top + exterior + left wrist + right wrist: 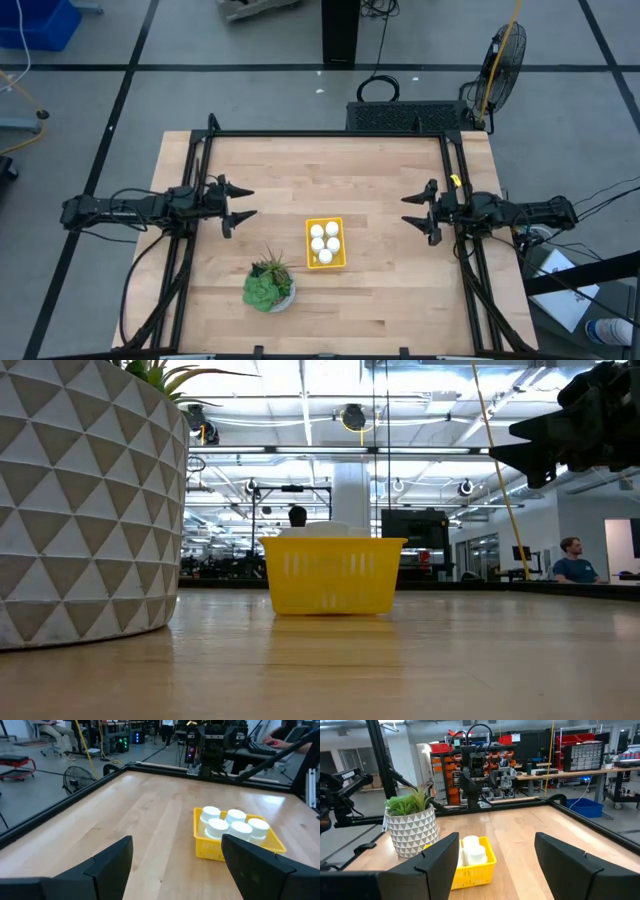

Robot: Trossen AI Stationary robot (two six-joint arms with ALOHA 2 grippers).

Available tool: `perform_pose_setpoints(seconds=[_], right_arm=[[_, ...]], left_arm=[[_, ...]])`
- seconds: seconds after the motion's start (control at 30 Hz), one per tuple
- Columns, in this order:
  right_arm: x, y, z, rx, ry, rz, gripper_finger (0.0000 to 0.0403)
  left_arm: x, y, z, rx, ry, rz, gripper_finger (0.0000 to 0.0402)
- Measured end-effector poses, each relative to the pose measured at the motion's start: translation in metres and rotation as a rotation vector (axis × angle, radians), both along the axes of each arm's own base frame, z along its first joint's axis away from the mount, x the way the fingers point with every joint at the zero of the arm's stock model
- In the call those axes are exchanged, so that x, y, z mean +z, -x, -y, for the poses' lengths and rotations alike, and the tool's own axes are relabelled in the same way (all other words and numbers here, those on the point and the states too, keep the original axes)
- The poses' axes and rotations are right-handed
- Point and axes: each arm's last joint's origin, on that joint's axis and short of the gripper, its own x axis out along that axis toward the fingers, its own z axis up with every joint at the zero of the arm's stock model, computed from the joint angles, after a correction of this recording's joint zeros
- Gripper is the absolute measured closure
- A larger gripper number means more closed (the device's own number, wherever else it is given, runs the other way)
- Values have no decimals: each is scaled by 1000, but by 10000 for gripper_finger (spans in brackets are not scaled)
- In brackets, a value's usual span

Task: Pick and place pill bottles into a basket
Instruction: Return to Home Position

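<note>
trouble only from a careless swing homeward: clipping the basket [326,266] mid-table and tipping out all five pill bottles [324,243]. left gripper [253,203] wide open, empty, off to one side; right gripper [403,209] likewise opposite. potted plant [268,285] near the basket, on the left gripper's side, well apart from both for now.

White lettering stood on a dark arm-like fixture [346,779] beyond the table's edge, too small to read; nothing else was legible.
</note>
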Motion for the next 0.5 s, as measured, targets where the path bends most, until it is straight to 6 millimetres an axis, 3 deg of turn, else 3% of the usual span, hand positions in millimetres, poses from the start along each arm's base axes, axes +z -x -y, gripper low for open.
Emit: perform_pose_setpoints(seconds=[0.5], right_arm=[[-3,-1,-2,57,-12,-28,152]], left_arm=[[-2,0,1,-56,-29,-22,92]])
